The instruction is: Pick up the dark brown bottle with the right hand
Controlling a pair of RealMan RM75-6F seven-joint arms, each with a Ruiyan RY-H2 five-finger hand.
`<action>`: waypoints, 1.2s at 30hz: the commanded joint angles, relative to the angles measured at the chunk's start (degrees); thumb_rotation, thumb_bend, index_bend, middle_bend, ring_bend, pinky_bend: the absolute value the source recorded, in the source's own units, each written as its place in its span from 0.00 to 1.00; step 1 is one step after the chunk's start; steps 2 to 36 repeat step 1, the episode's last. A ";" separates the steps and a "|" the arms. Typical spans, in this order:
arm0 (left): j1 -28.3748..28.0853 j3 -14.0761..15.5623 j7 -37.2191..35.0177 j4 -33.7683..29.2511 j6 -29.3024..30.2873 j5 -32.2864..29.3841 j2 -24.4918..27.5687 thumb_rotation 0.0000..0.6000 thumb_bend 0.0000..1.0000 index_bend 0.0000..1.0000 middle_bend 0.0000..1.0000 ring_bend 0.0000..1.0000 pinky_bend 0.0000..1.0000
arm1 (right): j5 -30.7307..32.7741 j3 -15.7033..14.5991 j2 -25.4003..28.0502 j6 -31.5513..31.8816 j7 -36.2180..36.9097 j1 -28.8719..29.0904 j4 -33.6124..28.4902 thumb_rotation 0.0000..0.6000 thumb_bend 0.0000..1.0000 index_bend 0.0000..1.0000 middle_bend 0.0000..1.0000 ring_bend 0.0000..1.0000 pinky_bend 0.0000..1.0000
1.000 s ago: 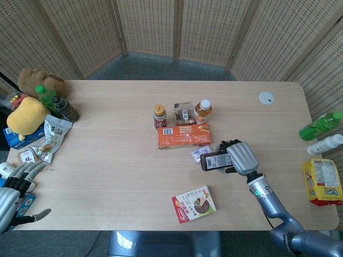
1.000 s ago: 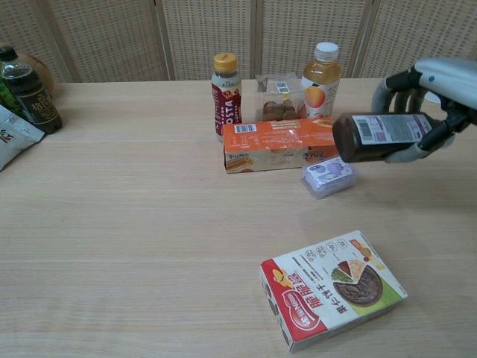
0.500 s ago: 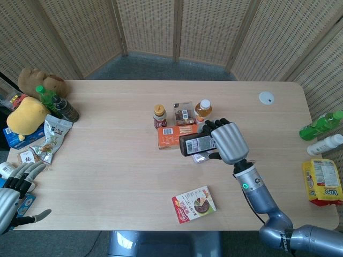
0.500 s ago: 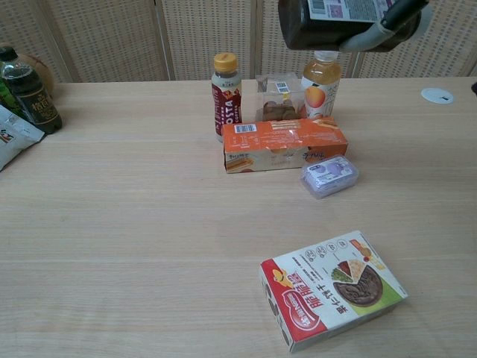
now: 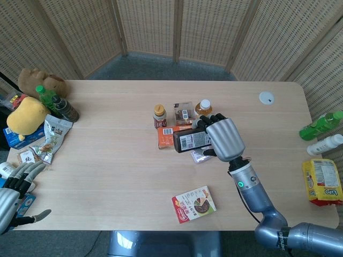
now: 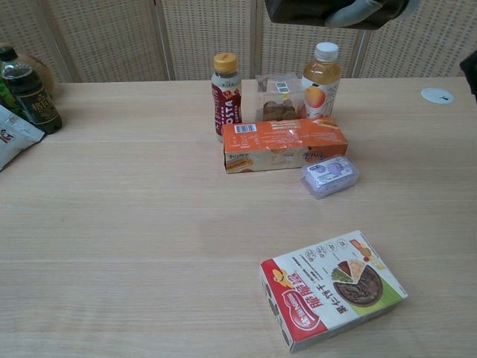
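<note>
My right hand (image 5: pixel 225 139) grips the dark brown bottle (image 5: pixel 188 141), which lies sideways in it, high above the table over the orange box (image 5: pixel 167 134). In the chest view only the bottle's underside (image 6: pixel 298 11) and a few fingers (image 6: pixel 358 13) show at the top edge, well clear of the items below. At the lower left corner of the head view my left hand (image 5: pixel 13 190) hangs off the table edge, fingers spread and holding nothing.
Below the raised hand stand a red-labelled bottle (image 6: pixel 226 90), a clear snack box (image 6: pixel 278 97), an orange juice bottle (image 6: pixel 320 77), the orange box (image 6: pixel 283 142) and a small purple packet (image 6: pixel 329 175). A red-and-white box (image 6: pixel 332 287) lies nearer. Snacks, bottles and plush toys crowd the left edge (image 5: pixel 37 115); bottles and a yellow bag sit far right (image 5: pixel 321 160).
The right hand has lifted the dark brown bottle from beside the purple packet up and to the left, above the orange box. The left hand has stayed still.
</note>
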 commanded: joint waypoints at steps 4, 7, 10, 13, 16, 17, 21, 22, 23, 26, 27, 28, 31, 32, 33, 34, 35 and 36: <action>0.08 0.07 0.17 -0.05 0.08 0.16 -0.04 1.00 0.00 0.04 0.00 0.00 0.00 | 0.10 -0.12 0.03 0.11 0.16 0.07 -0.06 1.00 0.01 0.65 0.65 0.55 0.47; 0.08 0.07 0.17 -0.05 0.08 0.16 -0.04 1.00 0.00 0.04 0.00 0.00 0.00 | 0.10 -0.12 0.03 0.11 0.16 0.07 -0.06 1.00 0.01 0.65 0.65 0.55 0.47; 0.08 0.07 0.17 -0.05 0.08 0.16 -0.04 1.00 0.00 0.04 0.00 0.00 0.00 | 0.10 -0.12 0.03 0.11 0.16 0.07 -0.06 1.00 0.01 0.65 0.65 0.55 0.47; 0.08 0.07 0.17 -0.05 0.08 0.16 -0.04 1.00 0.00 0.04 0.00 0.00 0.00 | 0.10 -0.12 0.03 0.11 0.16 0.07 -0.06 1.00 0.01 0.65 0.65 0.55 0.47; 0.08 0.07 0.17 -0.05 0.08 0.16 -0.04 1.00 0.00 0.04 0.00 0.00 0.00 | 0.10 -0.12 0.03 0.11 0.16 0.07 -0.06 1.00 0.01 0.65 0.65 0.55 0.47; 0.08 0.07 0.17 -0.05 0.08 0.16 -0.04 1.00 0.00 0.04 0.00 0.00 0.00 | 0.10 -0.12 0.03 0.11 0.16 0.07 -0.06 1.00 0.01 0.65 0.65 0.55 0.47; 0.08 0.07 0.17 -0.05 0.08 0.16 -0.04 1.00 0.00 0.04 0.00 0.00 0.00 | 0.10 -0.12 0.03 0.11 0.16 0.07 -0.06 1.00 0.01 0.65 0.65 0.55 0.47; 0.08 0.07 0.17 -0.05 0.08 0.16 -0.04 1.00 0.00 0.04 0.00 0.00 0.00 | 0.10 -0.12 0.03 0.11 0.16 0.07 -0.06 1.00 0.01 0.65 0.65 0.55 0.47; 0.08 0.07 0.17 -0.05 0.08 0.16 -0.04 1.00 0.00 0.04 0.00 0.00 0.00 | 0.10 -0.12 0.03 0.11 0.16 0.07 -0.06 1.00 0.01 0.65 0.65 0.55 0.47; 0.08 0.07 0.17 -0.05 0.08 0.16 -0.04 1.00 0.00 0.04 0.00 0.00 0.00 | 0.10 -0.12 0.03 0.11 0.16 0.07 -0.06 1.00 0.01 0.65 0.65 0.55 0.47; 0.08 0.07 0.17 -0.05 0.08 0.16 -0.04 1.00 0.00 0.04 0.00 0.00 0.00 | 0.10 -0.12 0.03 0.11 0.16 0.07 -0.06 1.00 0.01 0.65 0.65 0.55 0.47; 0.08 0.07 0.17 -0.05 0.08 0.16 -0.04 1.00 0.00 0.04 0.00 0.00 0.00 | 0.10 -0.12 0.03 0.11 0.16 0.07 -0.06 1.00 0.01 0.65 0.65 0.55 0.47; 0.08 0.07 0.17 -0.05 0.08 0.16 -0.04 1.00 0.00 0.04 0.00 0.00 0.00 | 0.10 -0.12 0.03 0.11 0.16 0.07 -0.06 1.00 0.01 0.65 0.65 0.55 0.47; 0.08 0.07 0.17 -0.05 0.08 0.16 -0.04 1.00 0.00 0.04 0.00 0.00 0.00 | 0.10 -0.12 0.03 0.11 0.16 0.07 -0.06 1.00 0.01 0.65 0.65 0.55 0.47; 0.08 0.07 0.17 -0.05 0.08 0.16 -0.04 1.00 0.00 0.04 0.00 0.00 0.00 | 0.10 -0.12 0.03 0.11 0.16 0.07 -0.06 1.00 0.01 0.65 0.65 0.55 0.47; 0.08 0.07 0.17 -0.05 0.08 0.16 -0.04 1.00 0.00 0.04 0.00 0.00 0.00 | 0.10 -0.12 0.03 0.11 0.16 0.07 -0.06 1.00 0.01 0.65 0.65 0.55 0.47; 0.08 0.07 0.17 -0.05 0.08 0.16 -0.04 1.00 0.00 0.04 0.00 0.00 0.00 | 0.10 -0.12 0.03 0.11 0.16 0.07 -0.06 1.00 0.01 0.65 0.65 0.55 0.47; 0.08 0.07 0.17 -0.05 0.08 0.16 -0.04 1.00 0.00 0.04 0.00 0.00 0.00 | 0.10 -0.12 0.03 0.11 0.16 0.07 -0.06 1.00 0.01 0.65 0.65 0.55 0.47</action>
